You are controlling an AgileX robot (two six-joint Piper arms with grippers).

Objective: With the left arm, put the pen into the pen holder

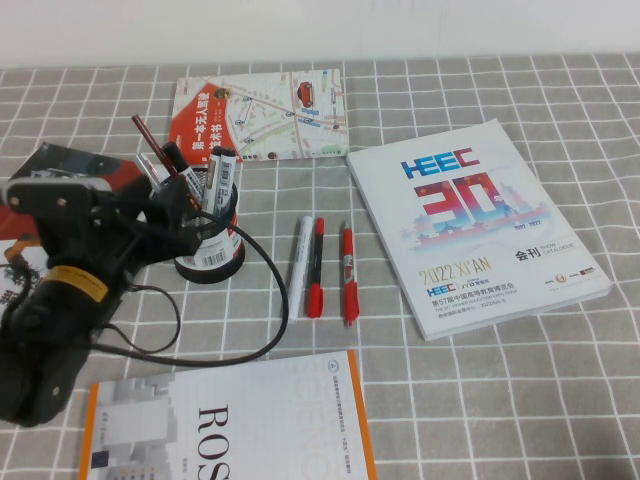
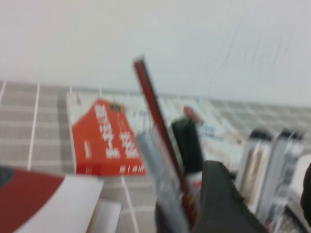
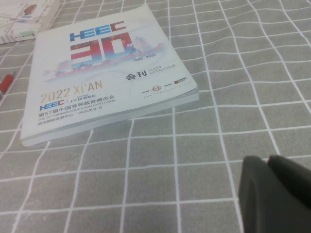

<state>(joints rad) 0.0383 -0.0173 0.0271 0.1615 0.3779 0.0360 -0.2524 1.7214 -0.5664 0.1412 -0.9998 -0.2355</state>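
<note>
The left end effector (image 1: 175, 200) sits right at the pen holder (image 1: 210, 255), on its left side near the rim, with the left arm (image 1: 60, 300) folded low over the left part of the desk (image 1: 480, 400). In the left wrist view a slim grey-silver pen (image 2: 158, 170) stands between the black fingers (image 2: 223, 204), tilted, beside a thin red stick and a black-capped marker; the end effector looks open, though the picture is soft. The pen seems to be at or just inside the holder's mouth, among the markers already standing there; whether its tip has reached the bottom is hidden. So the task looks nearly done: what appears left is to move clear.

The right end effector (image 3: 274, 194) hovers over bare checked cloth near the HEEC catalogue (image 3: 107, 73); only a dark part of it shows, but it is closed.

Room is tight around the holder. It is already crowded with markers and the red stick, and the arm's black cable (image 1: 270, 300) loops around its base. To its right a white marker (image 1: 300, 265) and two red pens (image 1: 332, 270) lie on the desk, a map booklet (image 1: 260, 115) lies just behind, and a white book with orange edges (image 1: 230, 420) lies at the near edge. Straight up looks the freest way out.
</note>
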